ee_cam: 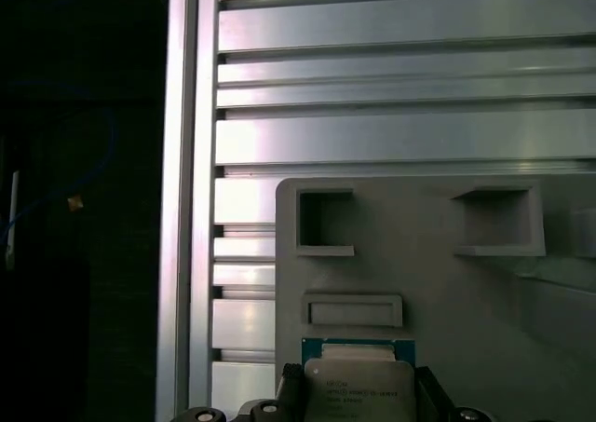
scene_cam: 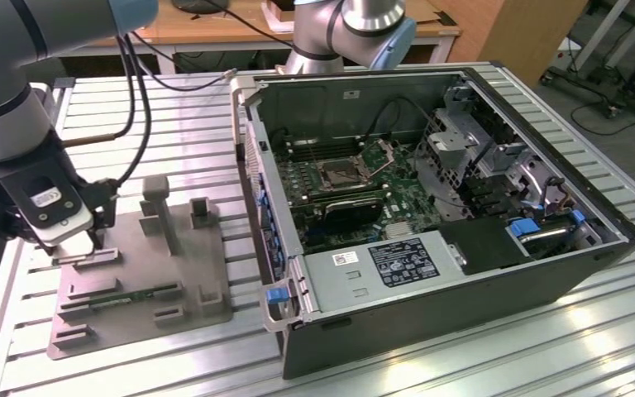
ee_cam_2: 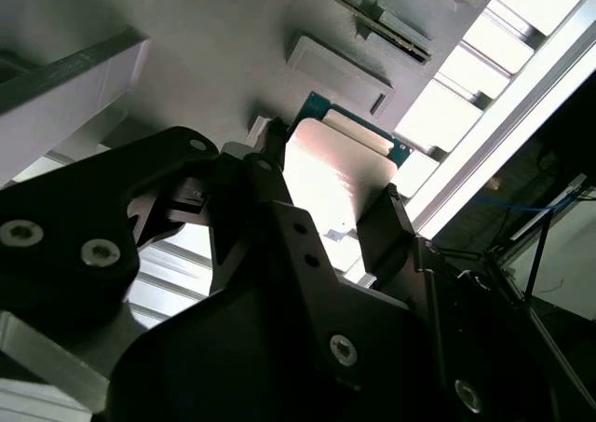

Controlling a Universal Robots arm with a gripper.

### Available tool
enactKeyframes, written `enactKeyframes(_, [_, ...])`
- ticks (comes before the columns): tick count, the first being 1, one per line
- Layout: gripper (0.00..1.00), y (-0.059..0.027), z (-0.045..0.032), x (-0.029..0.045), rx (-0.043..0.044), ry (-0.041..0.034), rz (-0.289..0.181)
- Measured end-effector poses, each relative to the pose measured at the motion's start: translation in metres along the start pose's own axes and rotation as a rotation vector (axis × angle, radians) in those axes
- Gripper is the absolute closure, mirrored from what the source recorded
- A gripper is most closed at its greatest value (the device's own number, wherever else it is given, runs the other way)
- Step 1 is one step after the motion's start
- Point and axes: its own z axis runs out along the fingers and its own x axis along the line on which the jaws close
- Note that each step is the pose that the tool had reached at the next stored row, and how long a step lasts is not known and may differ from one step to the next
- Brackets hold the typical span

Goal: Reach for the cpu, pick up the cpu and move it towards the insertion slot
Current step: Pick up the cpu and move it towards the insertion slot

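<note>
I hang at the exterior view's left edge, my gripper [scene_cam: 73,248] low over the grey holder plate [scene_cam: 141,273] on the slatted table [scene_cam: 130,107]. In both wrist views the cpu [ee_cam: 358,389] sits between my fingers [ee_cam_2: 396,222]. They are drawn in to just its width, one against each of two opposite edges, so I judge that I have hold of it. It is above the plate's surface, and it has cleared its pocket.

The insertion slot [scene_cam: 340,172] lies well apart, near the middle of the exterior view, inside the open computer case [scene_cam: 461,248].

My worry is the grip itself. I pinch only thin edges, so a jolt could let the chip tilt or slide out. If a corner catches on the socket rim, it could twist between my fingers. The case wall stands between me and the socket, so a low path would knock the chip against it.
</note>
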Motion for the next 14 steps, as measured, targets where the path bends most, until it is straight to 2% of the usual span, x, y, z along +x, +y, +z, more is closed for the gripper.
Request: enactKeyframes(14, [0.45, 0.0005, -0.0108, 0.0001, 0.0000, 0.0000, 0.000])
